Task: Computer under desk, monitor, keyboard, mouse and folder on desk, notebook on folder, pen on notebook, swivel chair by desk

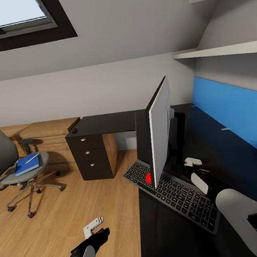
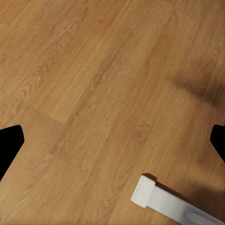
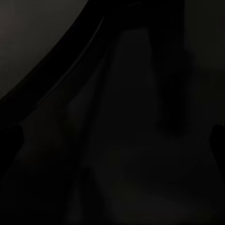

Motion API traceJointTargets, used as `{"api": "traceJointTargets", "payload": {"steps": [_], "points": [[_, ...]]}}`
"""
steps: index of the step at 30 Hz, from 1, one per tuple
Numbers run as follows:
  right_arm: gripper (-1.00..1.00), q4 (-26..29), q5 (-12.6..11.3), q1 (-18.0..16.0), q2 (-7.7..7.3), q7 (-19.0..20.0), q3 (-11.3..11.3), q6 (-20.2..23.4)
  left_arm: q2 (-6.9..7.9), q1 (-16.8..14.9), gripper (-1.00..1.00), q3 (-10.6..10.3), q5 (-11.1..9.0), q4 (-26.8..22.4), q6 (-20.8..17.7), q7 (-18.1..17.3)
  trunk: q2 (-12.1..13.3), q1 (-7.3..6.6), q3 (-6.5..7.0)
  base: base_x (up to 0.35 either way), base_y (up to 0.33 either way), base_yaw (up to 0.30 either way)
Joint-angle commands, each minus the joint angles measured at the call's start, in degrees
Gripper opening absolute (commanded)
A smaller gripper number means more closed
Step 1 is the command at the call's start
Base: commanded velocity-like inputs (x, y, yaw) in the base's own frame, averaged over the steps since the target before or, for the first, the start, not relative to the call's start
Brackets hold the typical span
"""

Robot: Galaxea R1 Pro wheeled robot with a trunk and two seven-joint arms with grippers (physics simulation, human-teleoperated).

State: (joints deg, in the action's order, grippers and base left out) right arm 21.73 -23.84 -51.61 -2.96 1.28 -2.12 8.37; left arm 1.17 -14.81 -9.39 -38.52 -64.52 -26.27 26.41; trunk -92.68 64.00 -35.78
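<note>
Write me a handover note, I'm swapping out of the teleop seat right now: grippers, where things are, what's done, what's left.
Left gripper: empty, over the floor; open or shut unclear.
Right gripper: behind the monitor, above the desk; state unclear, wrist view dark.
Done: monitor and keyboard are on the desk, keyboard at the monitor's foot. A small dark thing on the far corner may be the mouse.
Left: folder with pen on it lies on the chair, which stands away from the desk. Move mouse, folder, notebook, pen, chair.
</note>
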Motion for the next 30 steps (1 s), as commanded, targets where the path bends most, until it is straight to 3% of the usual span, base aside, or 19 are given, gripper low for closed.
{"api": "traceJointTargets", "payload": {"steps": [1,8,30], "points": [[1.0,-3.82,-1.04,0.02,-0.03,0.11,-0.22,0.47,0.06,-0.05,1.0,-0.2,-0.59,-0.08,-0.03,0.58,-0.02,0.0,-0.07,0.0,0.0,0.0],[1.0,-3.83,-0.96,0.02,-0.03,0.12,-0.22,0.42,-0.02,-0.05,1.0,-0.2,-0.58,-0.08,-0.01,0.5,-0.02,0.0,-0.07,-0.01,0.0,0.0],[1.0,-4.16,-0.94,0.02,0.06,-0.05,-0.25,0.33,-0.34,-0.05,1.0,-0.19,-0.54,0.01,-0.01,0.49,-0.02,0.0,-0.07,-0.137,0.0,0.0]]}}
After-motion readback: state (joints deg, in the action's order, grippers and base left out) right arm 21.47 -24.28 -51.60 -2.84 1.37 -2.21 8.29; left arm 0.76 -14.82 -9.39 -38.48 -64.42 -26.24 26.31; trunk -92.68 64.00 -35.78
